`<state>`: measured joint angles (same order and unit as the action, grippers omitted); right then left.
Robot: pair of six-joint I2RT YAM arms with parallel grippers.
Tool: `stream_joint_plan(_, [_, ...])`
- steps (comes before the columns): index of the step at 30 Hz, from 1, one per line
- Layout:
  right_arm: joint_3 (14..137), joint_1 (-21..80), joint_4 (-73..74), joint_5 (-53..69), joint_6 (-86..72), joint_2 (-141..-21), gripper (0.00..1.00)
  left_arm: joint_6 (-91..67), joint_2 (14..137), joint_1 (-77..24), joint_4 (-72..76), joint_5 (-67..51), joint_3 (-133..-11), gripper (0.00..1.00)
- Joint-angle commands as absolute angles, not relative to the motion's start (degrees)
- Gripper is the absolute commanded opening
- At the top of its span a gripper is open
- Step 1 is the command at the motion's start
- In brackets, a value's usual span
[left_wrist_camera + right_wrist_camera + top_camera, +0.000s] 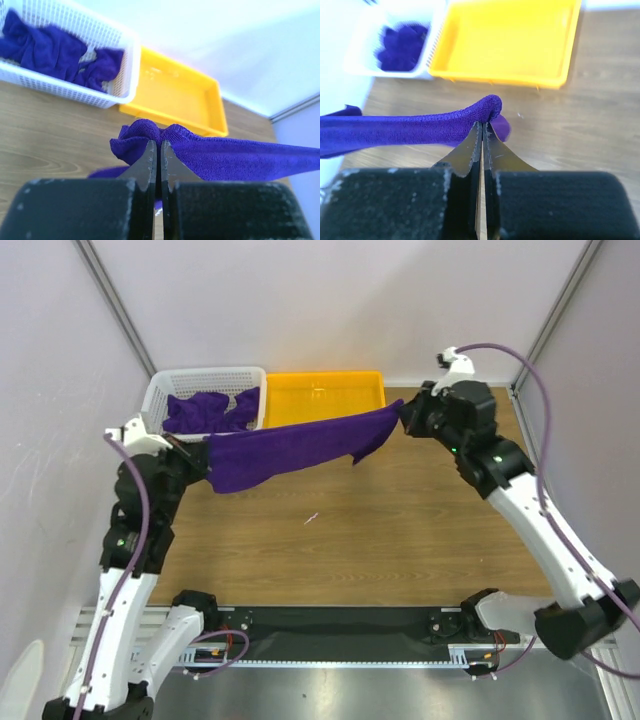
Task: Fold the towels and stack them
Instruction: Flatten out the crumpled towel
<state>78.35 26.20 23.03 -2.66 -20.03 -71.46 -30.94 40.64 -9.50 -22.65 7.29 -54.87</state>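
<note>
A deep purple towel (295, 448) hangs stretched in the air between my two grippers, above the wooden table. My left gripper (200, 452) is shut on the towel's left end (145, 135). At the right, my right gripper (400, 415) is shut on the other end (487, 107), and the cloth (395, 129) runs off to the left in the right wrist view. More purple towels (208, 410) lie crumpled in the white basket (160, 390) at the back left. Part of the held towel sags below the left gripper.
A yellow tray (325, 397) with nothing in it stands at the back, right of the basket. Wooden tabletop (340, 530) lies beneath the towel. Enclosure walls and metal posts stand close on both sides and behind.
</note>
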Motion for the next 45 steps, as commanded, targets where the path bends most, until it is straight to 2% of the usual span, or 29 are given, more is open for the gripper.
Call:
stream_joint_plan(1, [81.6, 25.9, 27.6, -8.4, -17.1, -65.0, 0.0, -28.7, 39.5, -9.5, -32.4, 11.2, -63.1, 0.0])
stream_joint_plan(7, [86.2, 27.2, 38.9, -12.3, -17.5, -58.0, 0.0, -32.2, 42.2, -9.6, -47.6, 11.1, -72.4, 0.0])
stream_joint_plan(10, [86.1, 27.9, 45.7, -14.3, -19.6, -55.8, 0.0, -34.5, 43.1, -9.7, -53.2, 9.1, -72.5, 0.01])
stream_joint_plan(12, [84.6, 27.9, 51.0, -16.1, -21.2, -54.4, 0.0, -36.7, 43.4, -9.8, -56.3, 7.6, -70.9, 0.0])
stream_joint_plan(15, [81.1, 27.9, 56.2, -17.9, -25.6, -52.7, 0.0, -39.5, 42.7, -10.7, -56.4, 7.0, -61.0, 0.0])
stream_joint_plan(17, [75.1, 27.9, 56.4, -18.2, -28.7, -50.6, 0.0, -41.5, 41.7, -11.2, -54.4, 8.3, -57.1, 0.0])
stream_joint_plan(23, [58.4, 27.7, 49.2, -19.5, -33.3, -48.5, 0.0, -47.5, 41.2, -12.0, -41.5, 13.0, -44.4, 0.0])
stream_joint_plan(30, [47.0, 24.8, 33.3, -21.9, -29.6, -52.8, 0.0, -50.1, 51.2, -17.8, -23.9, 22.1, -37.5, 0.0])
stream_joint_plan(38, [44.6, 11.5, 15.4, -10.8, -23.6, -66.8, 0.0, -48.6, 61.6, -20.0, -12.1, 29.6, -36.1, 0.0])
stream_joint_plan(44, [49.8, 10.7, 11.9, -9.8, -20.5, -76.4, 0.0, -48.3, 68.3, -20.0, -5.0, 29.4, -35.9, 0.0])
stream_joint_plan(45, [51.1, 10.6, 11.3, -10.0, -20.6, -79.2, 0.0, -48.8, 69.5, -20.1, -4.4, 29.6, -36.6, 0.04])
